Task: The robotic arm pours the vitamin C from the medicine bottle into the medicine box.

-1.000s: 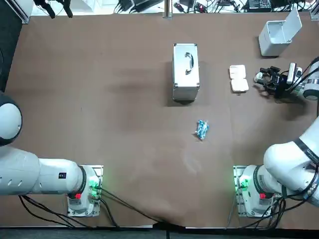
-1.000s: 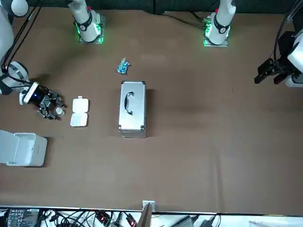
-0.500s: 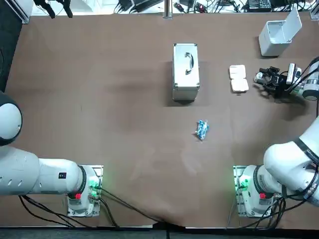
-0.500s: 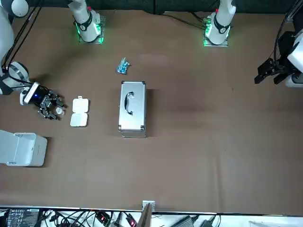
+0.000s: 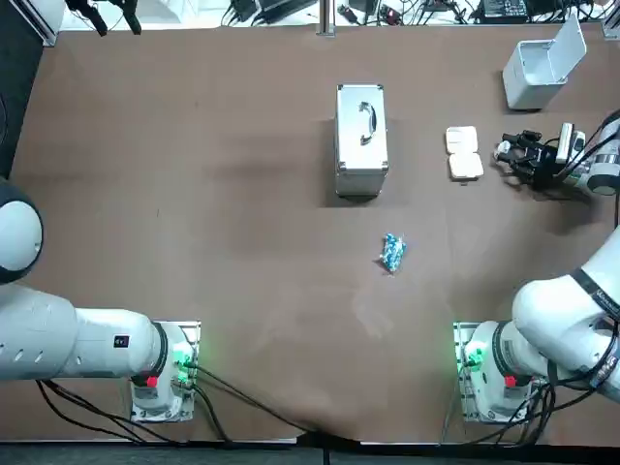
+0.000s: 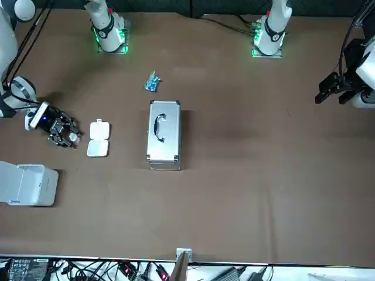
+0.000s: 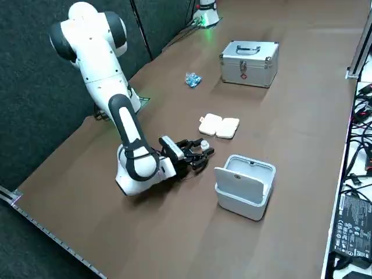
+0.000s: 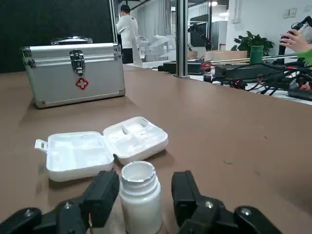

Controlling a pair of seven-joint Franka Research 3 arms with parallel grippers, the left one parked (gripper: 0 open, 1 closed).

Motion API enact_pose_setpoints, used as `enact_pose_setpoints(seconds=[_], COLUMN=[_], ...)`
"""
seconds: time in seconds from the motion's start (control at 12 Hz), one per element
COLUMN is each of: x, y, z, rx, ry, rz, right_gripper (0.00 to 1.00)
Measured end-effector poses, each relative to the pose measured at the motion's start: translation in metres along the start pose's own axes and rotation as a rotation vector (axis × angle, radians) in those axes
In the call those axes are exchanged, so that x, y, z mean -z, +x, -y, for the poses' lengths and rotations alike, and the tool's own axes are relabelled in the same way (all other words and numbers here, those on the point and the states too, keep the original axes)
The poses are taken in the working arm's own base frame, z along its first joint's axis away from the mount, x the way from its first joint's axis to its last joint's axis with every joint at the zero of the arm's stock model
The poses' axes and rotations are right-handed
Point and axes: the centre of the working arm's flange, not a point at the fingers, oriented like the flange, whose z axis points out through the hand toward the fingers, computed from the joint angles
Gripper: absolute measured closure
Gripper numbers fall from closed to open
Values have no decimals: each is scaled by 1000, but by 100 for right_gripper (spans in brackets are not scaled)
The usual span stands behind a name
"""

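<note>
A small white medicine bottle (image 8: 140, 194) stands upright on the brown table with its mouth uncovered, also seen as a white spot in the top view (image 5: 504, 150). My right gripper (image 8: 145, 183) lies low over the table, open, one finger on each side of the bottle with small gaps showing. It sits at the table's right side (image 5: 513, 153), (image 6: 69, 137), (image 7: 202, 150). The white medicine box (image 8: 102, 146) lies open and flat just beyond the bottle, its compartments facing up (image 5: 465, 153), (image 6: 98, 139), (image 7: 219, 125).
A silver first-aid case (image 5: 361, 140) stands behind the medicine box. A blue packet (image 5: 391, 252) lies mid-table. A white bin with a raised lid (image 5: 541, 68) sits at the far right corner, close to my arm. A person (image 8: 129, 34) stands beyond the table.
My right gripper has shifted only very slightly around the bottle. The bottle, the medicine box and everything else stay where they were.
</note>
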Motion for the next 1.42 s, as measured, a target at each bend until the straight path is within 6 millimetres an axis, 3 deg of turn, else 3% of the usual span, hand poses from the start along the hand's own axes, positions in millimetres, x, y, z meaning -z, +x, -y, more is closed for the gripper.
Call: enact_pose_setpoints(seconds=[1.42], x=[-4], y=[0], z=[-3], rx=[6], ry=[7], rz=[-4], right_gripper=[58])
